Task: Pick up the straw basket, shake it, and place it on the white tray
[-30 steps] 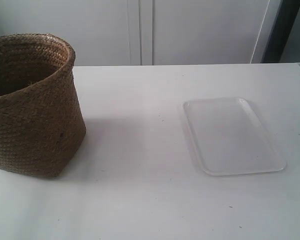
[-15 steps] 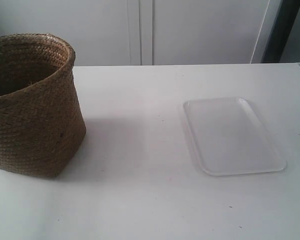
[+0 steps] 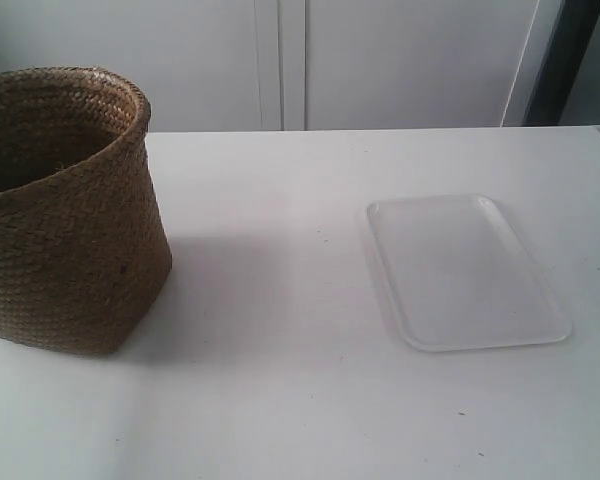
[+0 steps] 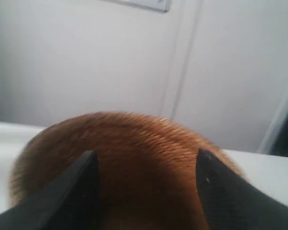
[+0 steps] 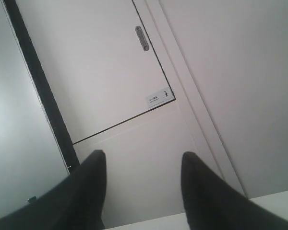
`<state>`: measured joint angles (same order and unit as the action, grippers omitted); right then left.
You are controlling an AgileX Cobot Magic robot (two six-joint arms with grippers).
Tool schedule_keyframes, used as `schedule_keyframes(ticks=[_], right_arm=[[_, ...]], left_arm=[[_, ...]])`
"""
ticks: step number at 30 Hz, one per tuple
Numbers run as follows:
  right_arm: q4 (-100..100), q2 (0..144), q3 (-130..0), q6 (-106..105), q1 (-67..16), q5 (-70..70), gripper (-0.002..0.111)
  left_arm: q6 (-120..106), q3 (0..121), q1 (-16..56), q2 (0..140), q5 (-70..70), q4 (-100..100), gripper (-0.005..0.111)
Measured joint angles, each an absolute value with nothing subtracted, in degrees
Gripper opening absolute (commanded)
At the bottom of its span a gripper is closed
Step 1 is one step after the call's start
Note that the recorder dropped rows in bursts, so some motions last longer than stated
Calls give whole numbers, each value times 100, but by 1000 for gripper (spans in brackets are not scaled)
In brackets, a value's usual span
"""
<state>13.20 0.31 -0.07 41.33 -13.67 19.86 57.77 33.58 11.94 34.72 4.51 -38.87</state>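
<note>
Now your left gripper (image 4: 145, 153) stands open, the straw basket (image 4: 129, 129) just ahead of its jaws (blurred, unheld). Your right gripper (image 5: 142, 154) gapes empty toward a cabinet door (image 5: 110, 86); the white tray (image 3: 465, 270) lies well apart from the straw basket.

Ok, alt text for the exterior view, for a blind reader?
A brown straw basket stands upright on a white table at the view's left; an empty white tray lies flat to its right, apart. No robot arm is in view.

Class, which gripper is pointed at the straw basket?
The left gripper: the straw basket sits beyond its fingers; the right gripper faces only cabinet doors.
</note>
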Motion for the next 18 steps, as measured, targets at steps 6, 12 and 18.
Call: schedule_keyframes(ticks=[6,12,18], right_arm=[[1340,31,-7,4195,-1367,1986,46],[1366,31,-7,4206,-1367,1973,46],[1380,31,-7,4217,-1367,1961,46]], left_arm=[[5831,4327,1194,4372,-1209,-4060,63],[4938,5277,1194,5070,-2422,-3378,63],[4551,5623,1194,5534,-2567,-3554,63]])
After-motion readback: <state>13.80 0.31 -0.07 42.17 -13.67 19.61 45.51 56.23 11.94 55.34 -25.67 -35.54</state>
